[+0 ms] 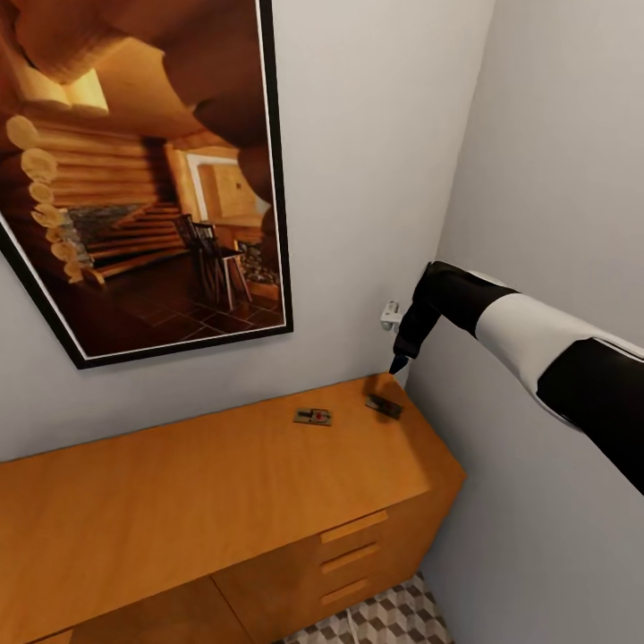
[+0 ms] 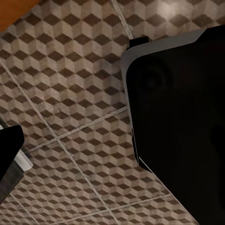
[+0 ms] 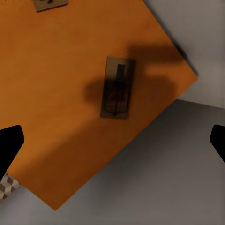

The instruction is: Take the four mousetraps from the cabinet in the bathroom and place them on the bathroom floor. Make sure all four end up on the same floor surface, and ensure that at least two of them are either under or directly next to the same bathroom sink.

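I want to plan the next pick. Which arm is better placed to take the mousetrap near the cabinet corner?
Right. The right gripper hangs open just above the corner mousetrap, which lies centred in its wrist view. The left wrist camera faces the bathroom floor.
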Available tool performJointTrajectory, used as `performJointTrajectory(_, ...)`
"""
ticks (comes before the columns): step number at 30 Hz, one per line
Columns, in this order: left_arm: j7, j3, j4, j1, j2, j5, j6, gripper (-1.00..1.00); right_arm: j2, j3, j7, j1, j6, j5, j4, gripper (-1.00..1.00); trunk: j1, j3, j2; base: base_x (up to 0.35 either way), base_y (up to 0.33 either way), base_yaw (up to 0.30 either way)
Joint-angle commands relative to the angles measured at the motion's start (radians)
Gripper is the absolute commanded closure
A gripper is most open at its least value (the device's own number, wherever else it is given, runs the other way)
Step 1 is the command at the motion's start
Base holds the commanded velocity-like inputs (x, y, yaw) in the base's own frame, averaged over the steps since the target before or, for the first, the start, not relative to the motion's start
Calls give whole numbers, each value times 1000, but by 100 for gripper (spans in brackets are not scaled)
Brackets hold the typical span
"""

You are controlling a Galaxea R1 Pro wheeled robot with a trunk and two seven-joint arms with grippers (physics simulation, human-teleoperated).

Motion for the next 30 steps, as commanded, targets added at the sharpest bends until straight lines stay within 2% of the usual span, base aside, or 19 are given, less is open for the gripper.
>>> performJointTrajectory(1,1,-8,4,-2,-1,9,-5,-100,-1,-6,6,0,9,10,-4,-100,1,-2,-2,5,1,0)
performJointTrajectory(12,2,-8,4,-1,-2,9,-5,-100,0,-6,3,7,9,10,-4,-100,1,-14,-2,1,0,0)
performJointTrajectory(30,1,-8,4,4,-5,10,-5,-100,-2,-6,-38,15,9,10,-4,-100,1,-43,-2,0,0,0)
